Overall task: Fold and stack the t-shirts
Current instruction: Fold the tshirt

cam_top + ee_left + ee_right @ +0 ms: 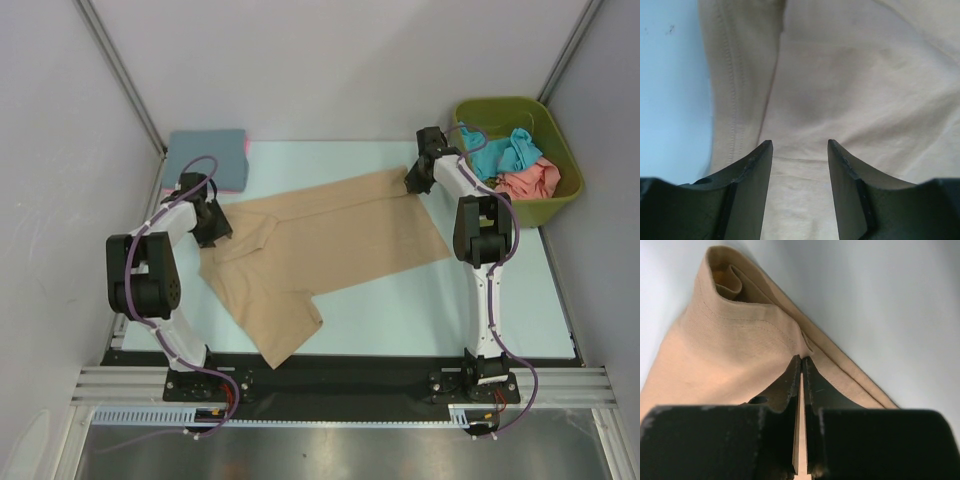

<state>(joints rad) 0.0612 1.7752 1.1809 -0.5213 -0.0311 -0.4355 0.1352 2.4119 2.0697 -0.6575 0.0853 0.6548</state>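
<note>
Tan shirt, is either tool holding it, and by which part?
The right tool pinches the tan shirt at a hemmed corner; the left tool is open, gripping nothing.

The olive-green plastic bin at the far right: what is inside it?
A crumpled teal cloth shirt and a crumpled salmon cloth shirt lie in the olive-green plastic bin. Whatever is beneath them, and the bin's floor, is covered.
</note>
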